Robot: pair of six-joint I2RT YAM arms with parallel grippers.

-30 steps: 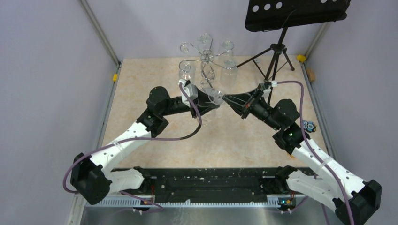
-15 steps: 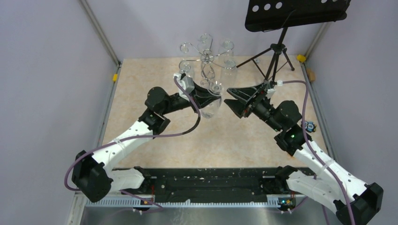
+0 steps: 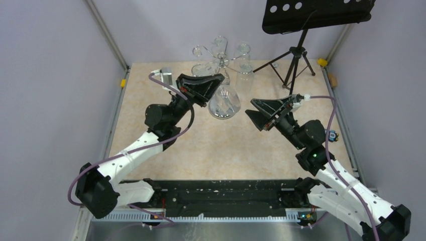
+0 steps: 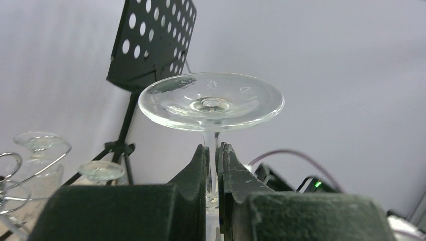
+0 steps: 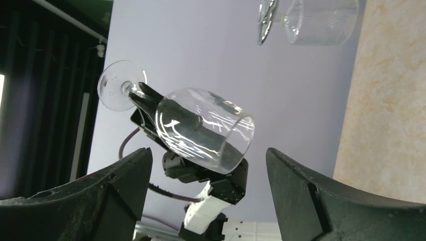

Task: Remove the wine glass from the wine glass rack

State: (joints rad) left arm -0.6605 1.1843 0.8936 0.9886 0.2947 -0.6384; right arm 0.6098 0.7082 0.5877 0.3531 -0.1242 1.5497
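Left claw [image 4: 215,153] clamped on wine glass [image 4: 211,99] stem, just under foot. I judge stem is the only part thin enough for these jaws, and it leaves bowl untouched. Top view: glass at frame centre, bowl hanging lower right of claw, apart from chrome wine glass rack [image 3: 221,60] at upper centre. Right claw [image 3: 249,107] jaws wide apart, empty, just right of bowl. I read glass as off rack, above worktop [image 3: 166,145].

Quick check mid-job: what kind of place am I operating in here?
Probably a lab test cell, not a bar or kitchen: plain grey walls and metal posts box in a small table, with a music stand and a chrome glass rack as props.
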